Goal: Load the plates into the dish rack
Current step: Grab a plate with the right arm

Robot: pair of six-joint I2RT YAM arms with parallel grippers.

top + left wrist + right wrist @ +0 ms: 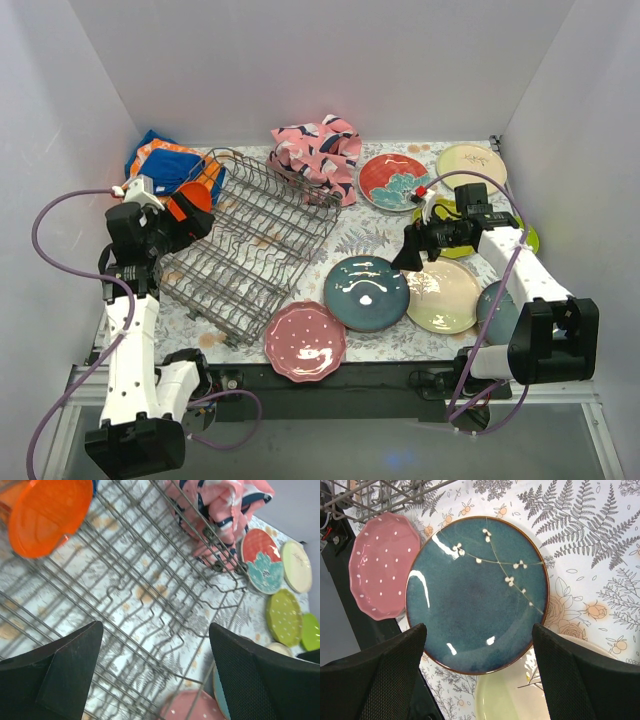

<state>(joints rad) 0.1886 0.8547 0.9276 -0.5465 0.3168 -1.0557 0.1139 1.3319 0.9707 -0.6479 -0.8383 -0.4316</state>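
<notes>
The right gripper (pixel 479 655) stands wide and empty directly over the blue plate (pixel 477 592), which lies flat just right of the dish rack (pixel 250 250). The left gripper (pixel 155 670), likewise spread and empty, hangs over the rack near its orange plate (pixel 47 515).

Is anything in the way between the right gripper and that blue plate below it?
Nothing visible. The right gripper hangs open directly over the blue plate, and nothing lies on the plate's top face.
</notes>
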